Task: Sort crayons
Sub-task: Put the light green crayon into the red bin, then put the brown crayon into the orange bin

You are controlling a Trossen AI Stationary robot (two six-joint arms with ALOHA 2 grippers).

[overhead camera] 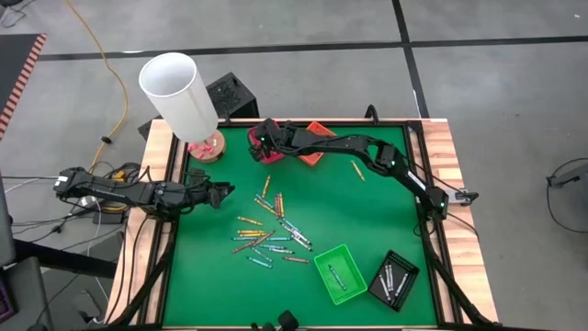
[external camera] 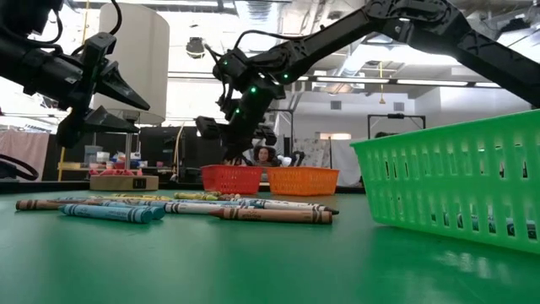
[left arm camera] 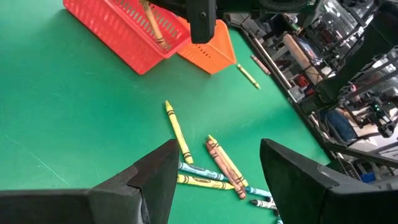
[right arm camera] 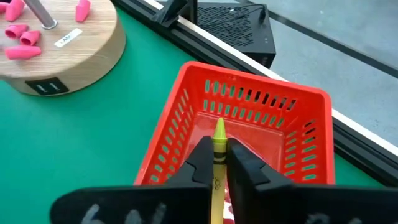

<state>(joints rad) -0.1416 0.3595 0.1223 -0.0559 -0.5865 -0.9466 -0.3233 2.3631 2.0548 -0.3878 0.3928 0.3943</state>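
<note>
Green felt table [overhead camera: 358,221] with most of the sorting left to do: a loose scatter of crayons [overhead camera: 271,234] mid-table, one stray yellow one [overhead camera: 357,170] near the far right. Some already put away: a few in the green basket [overhead camera: 342,273] and the black tray [overhead camera: 394,279] at the near edge. Red basket [right arm camera: 249,118] at the far edge (orange basket [left arm camera: 208,46] just beside it, contents not visible). Right pincer [right arm camera: 219,163] over the red basket, jaws only slightly parted, a yellow crayon [right arm camera: 218,158] between the fingertips, apparently on the verge of dropping. Left pincer [left arm camera: 214,174] half open, empty, hovering at the table's left edge.
</note>
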